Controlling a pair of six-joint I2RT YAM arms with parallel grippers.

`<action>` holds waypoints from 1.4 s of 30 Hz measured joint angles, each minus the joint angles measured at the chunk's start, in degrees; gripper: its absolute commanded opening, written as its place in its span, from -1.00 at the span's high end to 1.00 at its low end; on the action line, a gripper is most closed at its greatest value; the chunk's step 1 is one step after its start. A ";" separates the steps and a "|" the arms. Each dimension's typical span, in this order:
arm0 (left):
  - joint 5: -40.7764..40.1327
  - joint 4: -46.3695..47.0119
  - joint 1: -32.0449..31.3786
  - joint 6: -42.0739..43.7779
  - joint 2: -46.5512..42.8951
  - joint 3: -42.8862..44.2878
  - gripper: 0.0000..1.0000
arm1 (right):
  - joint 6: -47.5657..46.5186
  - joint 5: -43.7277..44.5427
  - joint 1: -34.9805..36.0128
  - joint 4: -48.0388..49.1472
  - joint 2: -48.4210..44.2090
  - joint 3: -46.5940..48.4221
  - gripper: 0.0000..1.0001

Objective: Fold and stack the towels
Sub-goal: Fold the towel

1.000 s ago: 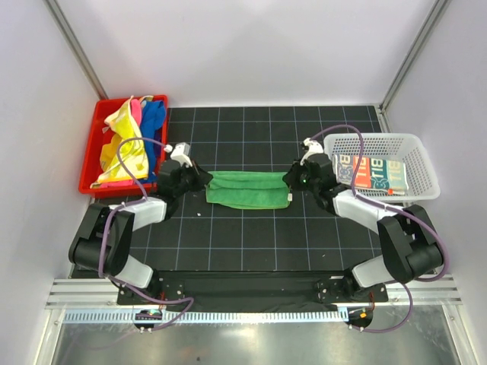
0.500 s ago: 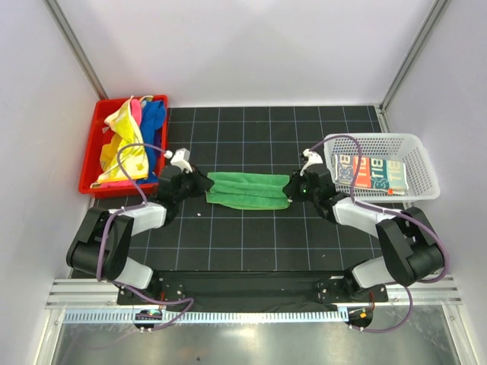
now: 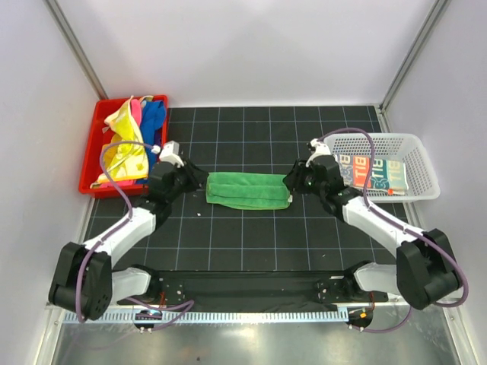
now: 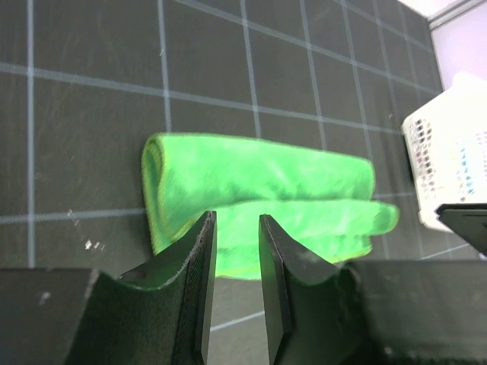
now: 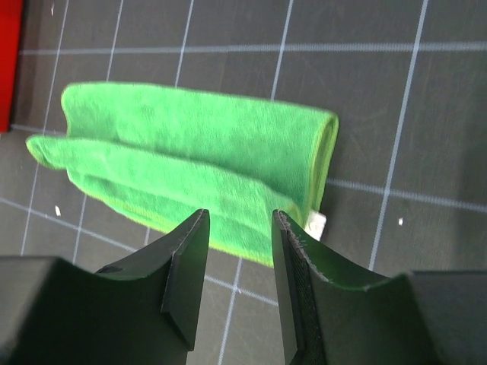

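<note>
The fingers (image 4: 199, 289) of the left gripper (image 4: 236, 220) stand apart with nothing clamped between them. Through the gap show the near edge of the green towel (image 4: 259, 182) and the black mat (image 4: 91, 129). The tips are in the air by the towel's left end, not touching the cloth.

The right gripper (image 5: 240, 217) also has its fingers (image 5: 297, 289) apart and empty. Its tips are in the air by the right end of the same towel, near a small white tag (image 5: 317, 222) that sticks out there.

In the top view the green towel lies flat near the middle of the mat, folded into a long band running left to right. One gripper is at each end. The layers do not line up exactly: a lower layer shows along the near side below the upper one.

A red bin (image 3: 90, 169) stands at the far left edge of the mat, behind the left arm. It holds a loose heap of cloth: a yellow towel (image 3: 122, 148), a pink towel (image 3: 137, 111) and a blue towel (image 3: 154, 118).

A white basket (image 3: 422, 156) stands at the right edge, just beyond the right gripper. The white towel (image 3: 373, 172) with printed lettering lies flat inside it.
</note>
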 measured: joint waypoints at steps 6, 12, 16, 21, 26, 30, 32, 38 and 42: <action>0.17 -6.21 -2.43 0.39 9.64 13.33 0.45 | 0.20 1.18 0.26 -2.62 8.07 8.55 0.11; 0.24 -12.44 -4.42 0.55 14.78 16.02 0.07 | 0.39 3.30 0.26 -6.29 10.95 10.49 0.07; -0.66 -16.20 -4.61 1.46 15.12 16.28 0.01 | -0.09 4.20 0.26 -7.02 11.08 10.49 0.05; -1.88 -20.33 -4.61 2.95 17.25 17.42 -0.04 | -0.09 4.13 0.42 -7.15 12.90 10.60 0.02; -2.97 -23.19 -4.61 3.91 17.38 17.42 -0.11 | -0.26 4.11 0.92 -7.41 13.29 10.60 -0.06; -3.96 -25.40 -4.61 4.87 16.65 17.42 -0.17 | -0.50 4.11 1.25 -7.61 13.33 10.60 -0.06; -4.26 -25.75 -4.61 5.05 16.44 17.42 -0.16 | -0.52 4.11 1.29 -7.61 13.66 10.60 -0.06; -4.28 -26.80 -4.61 5.18 16.44 17.42 -0.16 | -0.50 4.39 2.25 -8.48 15.10 10.56 -0.06; -4.24 -26.93 -4.61 5.14 16.44 17.42 -0.10 | -0.50 5.01 2.78 -8.79 15.10 10.56 -0.04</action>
